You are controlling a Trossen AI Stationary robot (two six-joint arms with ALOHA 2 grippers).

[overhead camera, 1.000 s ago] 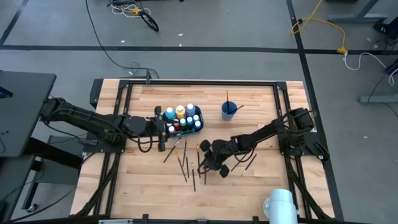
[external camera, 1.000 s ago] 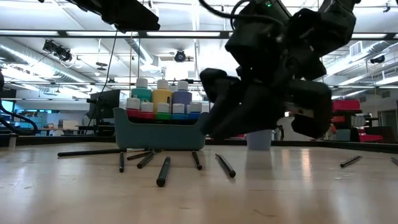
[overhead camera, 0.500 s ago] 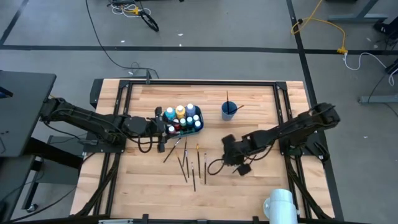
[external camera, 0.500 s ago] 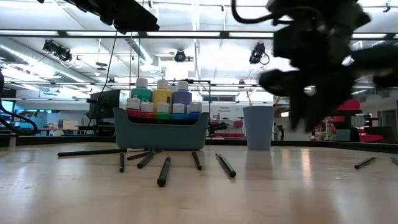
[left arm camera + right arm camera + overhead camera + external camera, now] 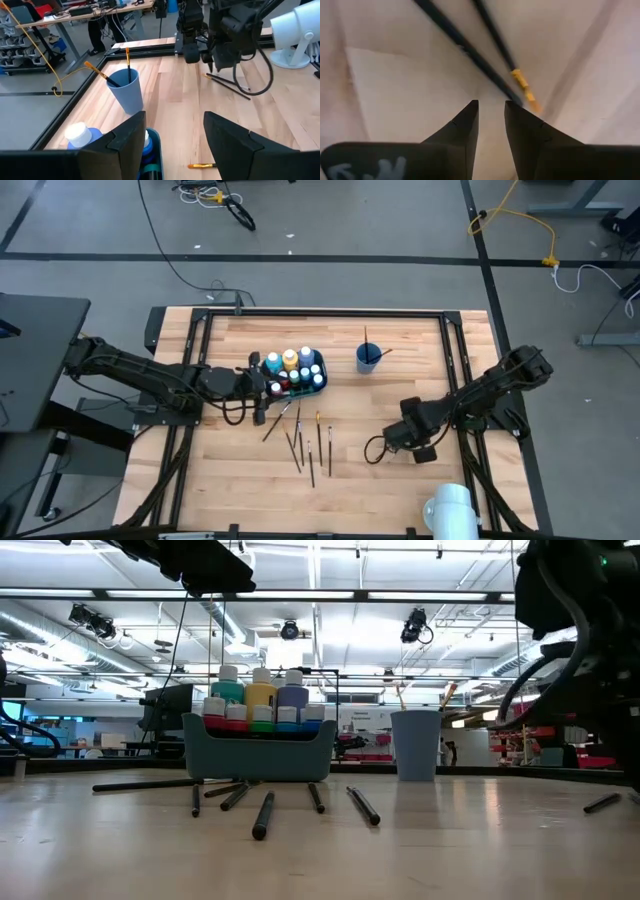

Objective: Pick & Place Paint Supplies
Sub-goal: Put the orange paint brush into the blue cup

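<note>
The left gripper [image 5: 258,384] waits spread wide beside the teal bin [image 5: 318,383] of paint bottles [image 5: 290,360]. Loose paintbrushes [image 5: 310,448] lie just near of it. The right gripper [image 5: 408,442] has swung right from those to two brushes [image 5: 485,50] at right, jaws narrowly parted above them, nothing held.

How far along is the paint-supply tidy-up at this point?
Done: bottles sit in the bin, and some brushes stand in the cup. In hand: nothing. The right gripper hovers open over two loose brushes, and the left gripper waits open by the bin. Left: those two and several more near the bin.
</note>
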